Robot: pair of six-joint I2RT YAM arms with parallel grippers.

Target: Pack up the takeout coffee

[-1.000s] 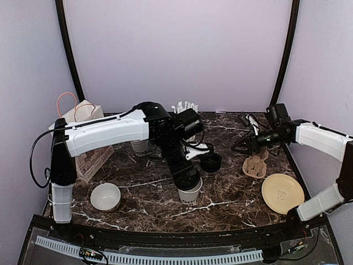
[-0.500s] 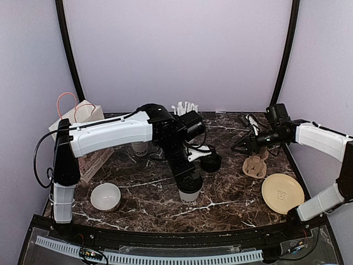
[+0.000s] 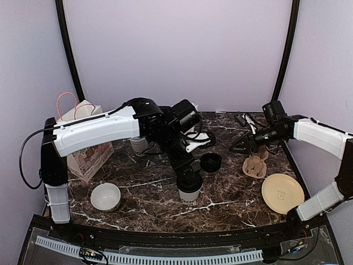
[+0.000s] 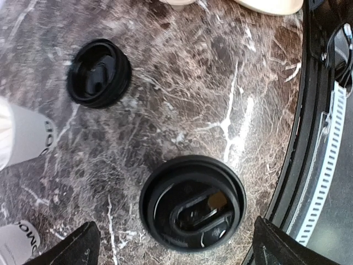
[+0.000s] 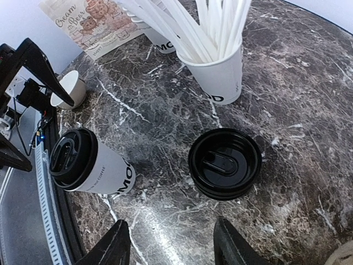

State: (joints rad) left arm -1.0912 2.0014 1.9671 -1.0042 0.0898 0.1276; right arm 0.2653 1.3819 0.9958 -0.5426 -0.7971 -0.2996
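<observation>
Tabletop (image 3: 231, 207) of dark marble carries all items. The first lidded cup (image 4: 192, 203) stands upright near the front centre, its black lid seated on the rim. The left gripper (image 4: 175, 234) hangs directly above this cup. Its fingers (image 4: 71, 245) are spread wide, one on each side of the lid, and touch nothing.

A loose black lid (image 5: 224, 163) lies flat on the tabletop, behind and to the right of the lidded cup and apart from it. The second white cup (image 3: 139, 144) stands upright further back on the left, partly hidden by the left arm. A straw cup (image 5: 218, 72) stands just behind the loose lid.

The right gripper (image 5: 172, 226) hovers over the right rear area, above a brown cup carrier (image 3: 254, 165). Its fingers are apart, with nothing between them.

A paper bag (image 3: 83, 138) stands at the left rear, a white bowl (image 3: 105, 196) sits at the front left, and a beige round plate (image 3: 282, 193) lies at the front right.
</observation>
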